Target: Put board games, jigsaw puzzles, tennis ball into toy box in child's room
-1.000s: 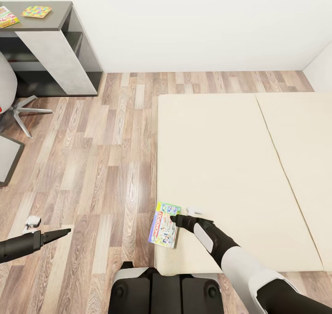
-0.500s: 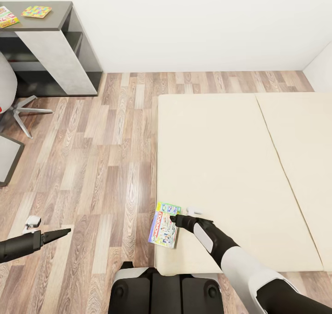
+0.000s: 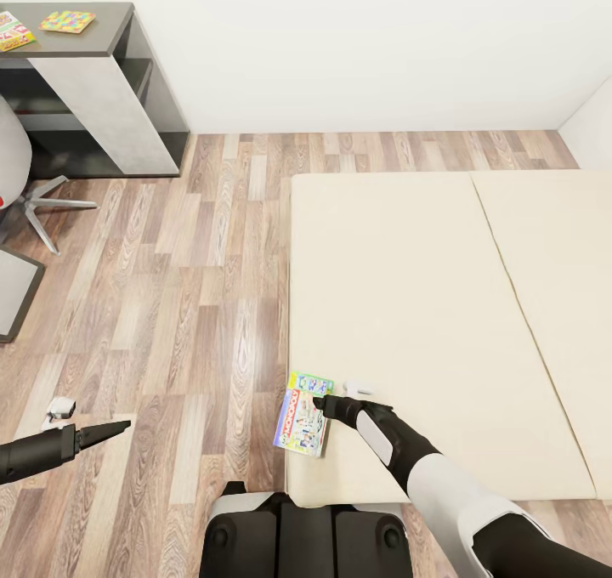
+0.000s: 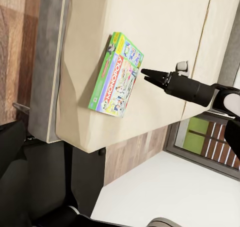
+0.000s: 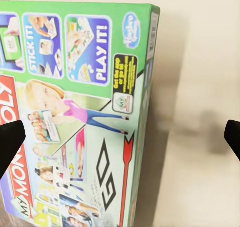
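A green-edged board game (image 3: 303, 411) with a busy white cover lies flat at the near left corner of the bed (image 3: 408, 306), slightly over its edge. In the left wrist view the same board game (image 4: 116, 75) rests on the beige mattress. My right gripper (image 3: 320, 404) hovers low over the box's right edge, open, with one fingertip (image 5: 10, 142) over the cover and the other past the box over the mattress. My left gripper (image 3: 121, 426) hangs open over the floor, holding nothing. A jigsaw puzzle (image 3: 68, 21) and another colourful box (image 3: 12, 31) lie on the table (image 3: 102, 42).
Wood floor (image 3: 195, 289) runs between the bed and the table. An office chair's base (image 3: 47, 204) stands at the left by the table. A white wall closes the far side. My own base (image 3: 306, 535) sits against the foot of the bed.
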Robot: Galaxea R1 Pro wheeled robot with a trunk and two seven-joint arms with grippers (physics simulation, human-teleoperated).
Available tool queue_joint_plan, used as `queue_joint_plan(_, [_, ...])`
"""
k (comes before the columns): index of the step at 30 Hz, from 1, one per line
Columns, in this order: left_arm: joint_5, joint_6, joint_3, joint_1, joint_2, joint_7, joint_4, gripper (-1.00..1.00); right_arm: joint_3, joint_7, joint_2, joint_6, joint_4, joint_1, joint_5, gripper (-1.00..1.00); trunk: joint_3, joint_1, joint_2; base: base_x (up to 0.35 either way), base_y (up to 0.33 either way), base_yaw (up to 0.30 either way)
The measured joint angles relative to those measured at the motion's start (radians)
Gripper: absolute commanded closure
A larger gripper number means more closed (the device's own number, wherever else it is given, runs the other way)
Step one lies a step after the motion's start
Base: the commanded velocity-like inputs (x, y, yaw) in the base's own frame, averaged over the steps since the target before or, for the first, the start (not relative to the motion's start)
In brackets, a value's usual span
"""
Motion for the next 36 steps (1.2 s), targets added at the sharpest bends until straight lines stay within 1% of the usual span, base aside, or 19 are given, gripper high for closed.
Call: queue_joint_plan(36, [0.001, 0.0, 0.0, 0.0, 0.0, 0.0, 0.0, -1.0, 0.0, 0.009, 0.001, 0.023, 0.0, 0.0, -0.002, -1.0, 0.0, 0.0, 0.0, 0.0, 0.0, 0.0])
